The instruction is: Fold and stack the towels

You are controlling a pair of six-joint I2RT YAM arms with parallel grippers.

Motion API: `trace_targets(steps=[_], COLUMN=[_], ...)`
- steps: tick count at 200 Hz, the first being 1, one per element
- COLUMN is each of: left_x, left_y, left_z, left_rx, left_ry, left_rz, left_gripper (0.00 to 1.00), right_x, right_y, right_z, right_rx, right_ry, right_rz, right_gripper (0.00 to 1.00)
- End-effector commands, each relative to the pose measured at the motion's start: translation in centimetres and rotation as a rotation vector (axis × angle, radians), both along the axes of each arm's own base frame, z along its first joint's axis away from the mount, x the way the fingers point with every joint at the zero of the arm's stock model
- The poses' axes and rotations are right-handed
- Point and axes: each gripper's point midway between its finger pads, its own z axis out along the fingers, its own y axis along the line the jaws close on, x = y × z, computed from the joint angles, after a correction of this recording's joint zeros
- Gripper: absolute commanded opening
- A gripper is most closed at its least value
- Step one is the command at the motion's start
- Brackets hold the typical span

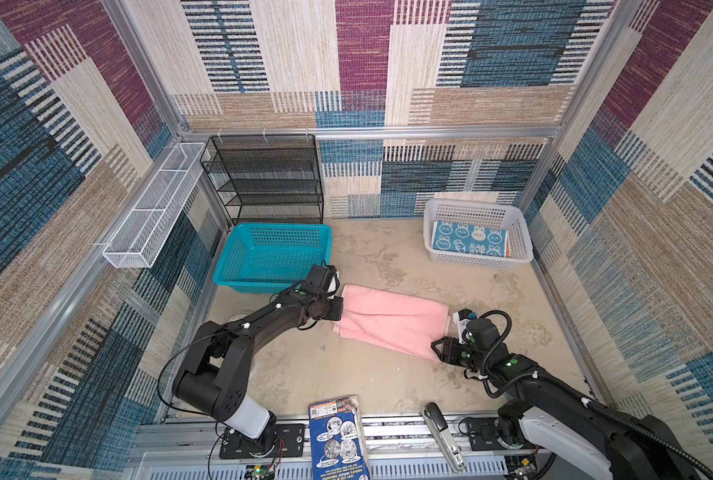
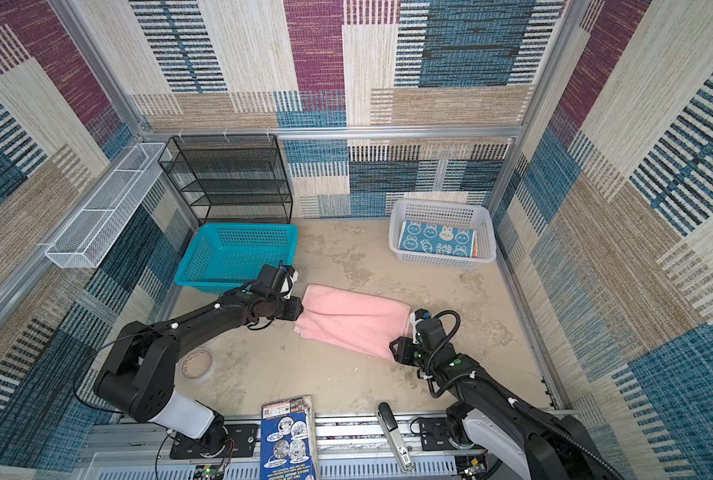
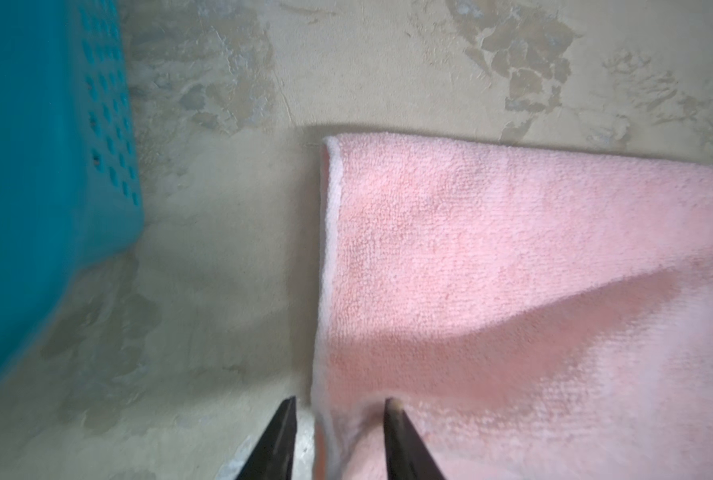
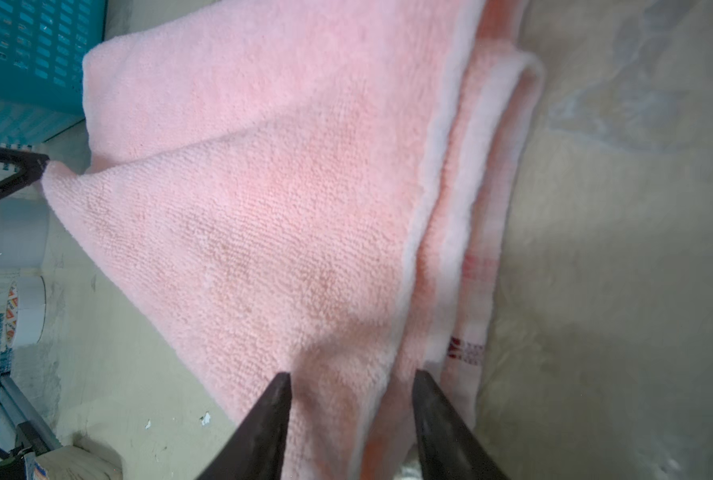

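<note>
On the bench (image 1: 346, 374), the pink towel (image 1: 392, 320) lies folded into a long band between the 2 arms. The left gripper (image 3: 341, 400) sits at the short end nearer the teal basket (image 1: 238, 282), jaws narrowly parted astride the hem and gripping nothing. The right gripper (image 4: 351, 373) sits at the opposite end, jaws wider, cloth slack between them. I judge these end positions suit pinching corners for another fold. Farther back, the blue towel (image 1: 469, 241) lies folded in the white basket (image 1: 479, 259), probably as the stack's base.

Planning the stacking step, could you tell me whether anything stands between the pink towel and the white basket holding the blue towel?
Nothing visible does: in both top views the table between the pink towel and the white basket is bare.
</note>
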Motion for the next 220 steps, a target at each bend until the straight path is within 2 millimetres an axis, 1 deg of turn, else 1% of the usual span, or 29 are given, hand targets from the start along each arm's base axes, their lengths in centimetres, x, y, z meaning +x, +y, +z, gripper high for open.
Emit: trace_targets(steps=[1,27,54,70,76,92,107,129,153,182,204,220], left_x=[0.3,0.1,0.2,0.3,0.3,0.3,0.3,0.5,1.0,1.8,2.3,2.6], left_y=[-0.4,-0.8,-1.4,-2.4,-2.9,-4.2,-5.1,-6.1,-6.8,-7.3,-7.5,-7.8], left_z=[1.7,4.3,7.0,7.8,7.9,7.5,6.8,5.8,4.9,4.1,3.4,2.8], left_rx=[-0.034,-0.065,-0.115,-0.157,-0.174,-0.201,-0.199,-0.188,-0.180,-0.165,-0.156,-0.160], left_ry=[-0.046,-0.099,-0.151,-0.163,-0.164,-0.150,-0.126,-0.103,-0.087,-0.076,-0.070,-0.063], left_rz=[-0.002,-0.012,-0.017,-0.030,-0.036,-0.057,-0.075,-0.091,-0.103,-0.108,-0.106,-0.104], left_gripper=[0.42,0.43,0.43,0.43,0.42,0.42,0.40,0.39,0.39,0.38,0.38,0.38], right_x=[0.7,1.5,2.2,2.6,2.6,2.5,2.4,1.9,1.0,-0.3,-0.8,-0.8], right_y=[-0.7,-0.4,1.6,2.7,3.0,3.1,2.7,1.7,0.9,-0.1,-0.3,-0.1], right_z=[1.2,2.8,4.5,5.1,5.1,4.4,3.6,2.9,1.6,-0.2,-0.7,-0.6], right_rx=[-0.018,-0.010,0.047,0.080,0.081,0.060,0.031,-0.001,-0.037,-0.063,-0.061,-0.042], right_ry=[-0.032,-0.064,-0.102,-0.116,-0.114,-0.085,-0.058,-0.026,0.026,0.088,0.101,0.094], right_rz=[-0.047,-0.043,0.020,0.048,0.055,0.054,0.031,-0.005,-0.029,-0.058,-0.066,-0.056], right_gripper=[0.55,0.55,0.56,0.57,0.57,0.55,0.54,0.51,0.46,0.43,0.43,0.43])
